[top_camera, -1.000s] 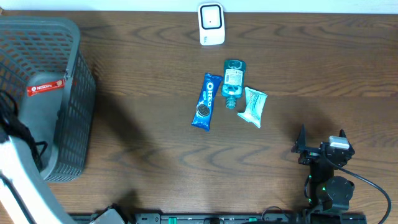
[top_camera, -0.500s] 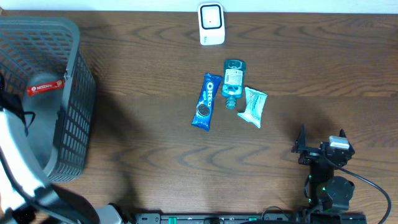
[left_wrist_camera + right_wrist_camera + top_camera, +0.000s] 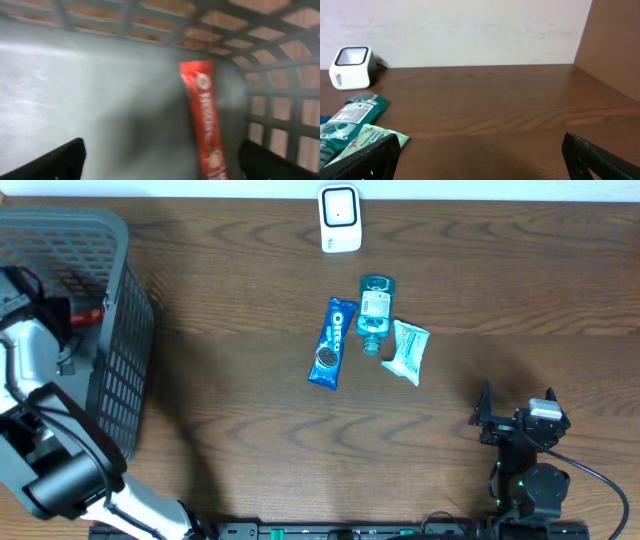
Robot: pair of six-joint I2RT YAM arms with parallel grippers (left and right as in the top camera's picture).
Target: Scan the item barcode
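Ok, L gripper (image 3: 167, 162) jaws wide apart, holding nothing, inside grey basket (image 3: 270, 60). We see red Nescafe sachet (image 3: 205, 130) flat on basket floor, near mesh wall. R gripper (image 3: 485, 157) also spread, empty, well above table (image 3: 495, 100). Scanner (image 3: 340, 218) and Oreo pack (image 3: 332, 343) sit well apart from basket.

I read "OREO" in white letters on the blue packet (image 3: 332, 343). "NESCAFÉ" runs lengthwise in white down the red sachet (image 3: 205, 125). The print on the bottle label (image 3: 351, 112) and the green pack (image 3: 362, 140) is too blurred for me to read.
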